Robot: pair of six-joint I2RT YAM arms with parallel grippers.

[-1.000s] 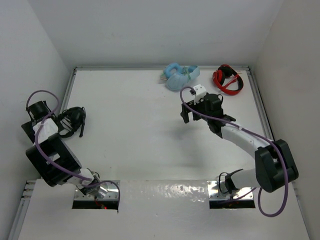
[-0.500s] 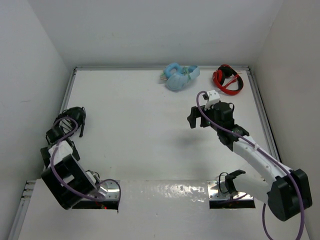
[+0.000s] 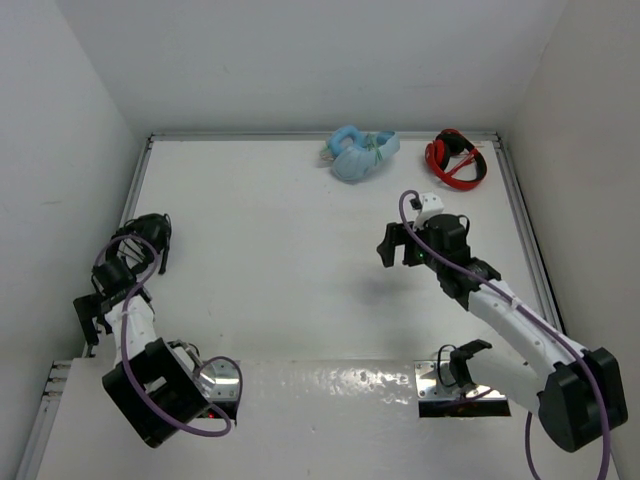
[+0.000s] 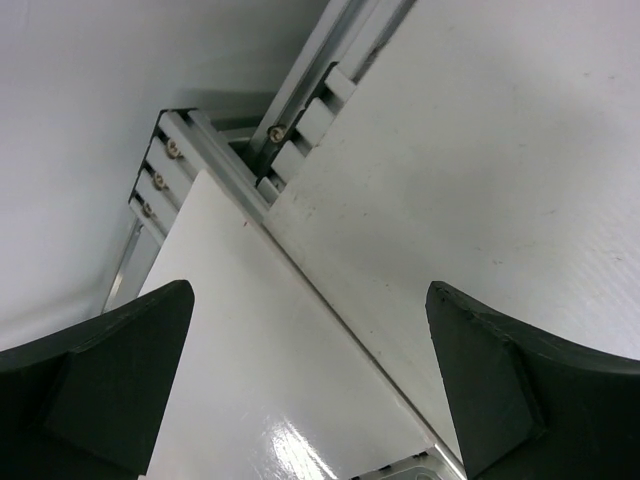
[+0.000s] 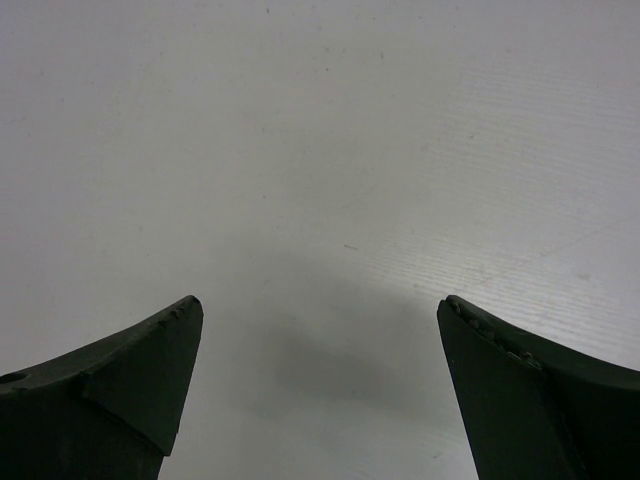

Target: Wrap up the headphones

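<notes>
L hand (image 4: 308, 330) backed off headphones (image 3: 150, 236); long axis approx near-far.

- left arm (image 3: 128, 318) and right arm (image 3: 515, 315): white links, chunky black joints
- purple cable (image 3: 205, 433) looping along each one
- left gripper (image 4: 310, 385), right gripper (image 5: 320, 395): matte black wedge-shaped fingers, slightly rough-looking edges

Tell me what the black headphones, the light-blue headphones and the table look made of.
The black headphones look like dull matte plastic, though the detail is too small to be sure. The light-blue headphones are probably plastic, with a smooth, pale surface. The table is a white matte board, faintly ribbed in the right wrist view, perhaps plastic.
</notes>
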